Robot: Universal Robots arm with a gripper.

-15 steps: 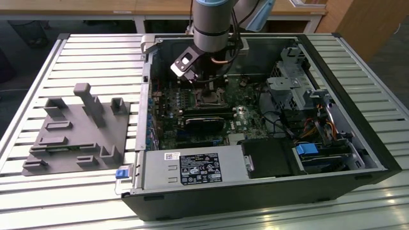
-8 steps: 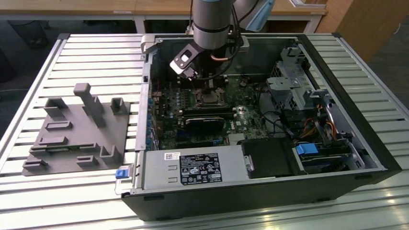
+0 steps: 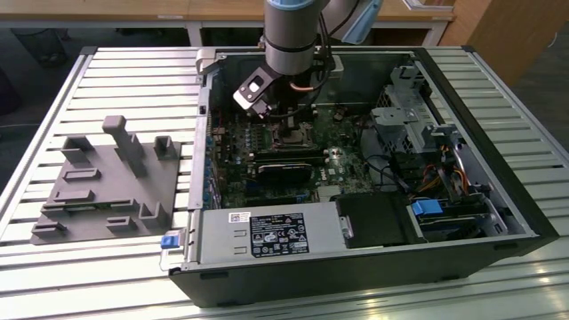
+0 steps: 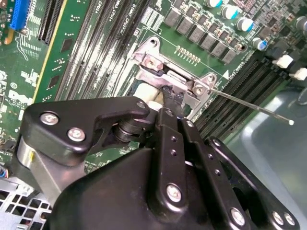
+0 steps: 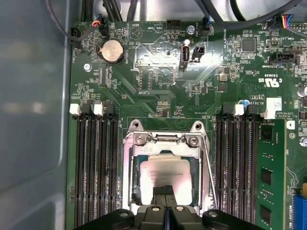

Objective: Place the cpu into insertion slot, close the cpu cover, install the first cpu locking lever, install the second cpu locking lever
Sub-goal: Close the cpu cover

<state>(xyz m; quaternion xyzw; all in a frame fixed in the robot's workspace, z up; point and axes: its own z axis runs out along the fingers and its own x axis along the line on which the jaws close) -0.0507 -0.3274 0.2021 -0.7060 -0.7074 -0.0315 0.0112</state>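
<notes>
A grey parts tray (image 3: 106, 183) lies at the exterior view's left. To its right, inside the open computer case (image 3: 356, 277), the gripper (image 5: 165, 189), fingers pressed together, points down at the chip (image 5: 165, 170), which is seated under its metal cover (image 5: 127, 177) on the green board (image 5: 158, 81).

Grey arm (image 3: 291, 40), blue joint cap (image 3: 294, 4), black fingers (image 4: 169, 139), silver screws (image 4: 173, 192)

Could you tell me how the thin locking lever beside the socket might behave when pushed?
The locking lever looks like thin wire, so it probably flexes. One end meets the cpu cover, so it likely pivots rather than slides.
</notes>
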